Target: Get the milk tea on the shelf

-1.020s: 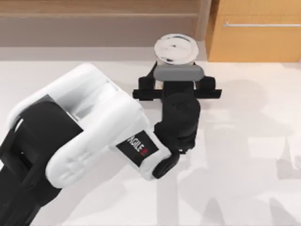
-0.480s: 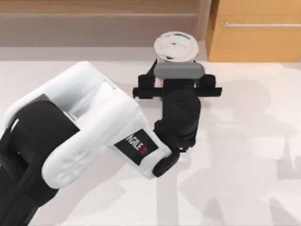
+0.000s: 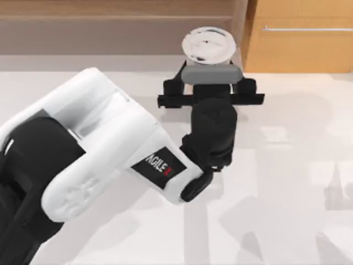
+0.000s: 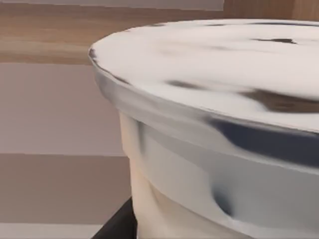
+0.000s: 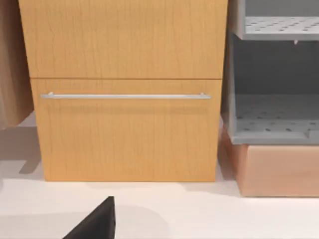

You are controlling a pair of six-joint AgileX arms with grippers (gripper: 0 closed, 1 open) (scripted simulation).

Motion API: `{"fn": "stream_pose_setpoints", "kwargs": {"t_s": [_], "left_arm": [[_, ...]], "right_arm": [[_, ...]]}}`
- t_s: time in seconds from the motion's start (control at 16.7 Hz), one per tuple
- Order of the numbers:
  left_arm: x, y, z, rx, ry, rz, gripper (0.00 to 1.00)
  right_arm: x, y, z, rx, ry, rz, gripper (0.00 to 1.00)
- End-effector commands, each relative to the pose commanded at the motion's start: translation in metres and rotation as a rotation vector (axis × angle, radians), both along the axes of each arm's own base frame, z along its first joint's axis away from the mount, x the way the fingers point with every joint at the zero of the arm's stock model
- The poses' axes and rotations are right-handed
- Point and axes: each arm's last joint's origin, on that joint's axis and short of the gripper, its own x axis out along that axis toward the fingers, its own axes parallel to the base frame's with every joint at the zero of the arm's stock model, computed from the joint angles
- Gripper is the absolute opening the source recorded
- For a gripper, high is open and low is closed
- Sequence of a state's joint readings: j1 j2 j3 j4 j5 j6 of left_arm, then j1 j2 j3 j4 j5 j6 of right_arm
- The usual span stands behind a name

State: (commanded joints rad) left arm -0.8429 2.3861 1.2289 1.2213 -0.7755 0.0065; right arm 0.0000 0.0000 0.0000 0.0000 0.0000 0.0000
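- At the table's far edge, just before the shelf (image 3: 110, 25), my left gripper (image 3: 208, 83) grips the milk tea (image 3: 208, 45), one finger on each side of the cup below its lid.
- The cup is upright, with its lid level with the shelf's front boards and just left of the grey post (image 3: 240, 25).
- The cabinet (image 3: 300, 36) stands right of the post; its bar handle (image 5: 124, 96) runs level across the lower front.
- The white table (image 3: 287, 182) lies open to the right of my left arm and toward the near edge.
- In the left wrist view the lid rim (image 4: 164, 107) sits close to the camera, with shelf boards behind it.
- Count: one cup, one shelf, one cabinet, one grey rack (image 5: 274, 99) beside the cabinet.
- My right gripper: I cannot tell its state; a dark part (image 5: 97, 221) shows low in the right wrist view.
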Motion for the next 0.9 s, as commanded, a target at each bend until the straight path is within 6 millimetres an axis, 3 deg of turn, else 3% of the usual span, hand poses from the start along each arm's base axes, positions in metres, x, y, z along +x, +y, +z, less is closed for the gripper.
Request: {"fn": "stream_pose_setpoints", "kwargs": {"t_s": [0.24,0.42,0.66,0.9], "left_arm": [[0.009,0.0,0.054,-0.085,-0.086,-0.045,0.0],[0.019,0.013,0.094,-0.112,-0.134,-0.079,0.0],[0.039,0.051,0.13,-0.078,-0.146,-0.099,0.0],[0.064,0.107,0.146,-0.006,-0.097,-0.089,0.0]], "right_arm": [[0.0,0.0,0.0,0.0,0.0,0.0,1.0],[0.0,0.0,0.0,0.0,0.0,0.0,1.0],[0.0,0.0,0.0,0.0,0.0,0.0,1.0],[0.0,0.0,0.0,0.0,0.0,0.0,1.0]]}}
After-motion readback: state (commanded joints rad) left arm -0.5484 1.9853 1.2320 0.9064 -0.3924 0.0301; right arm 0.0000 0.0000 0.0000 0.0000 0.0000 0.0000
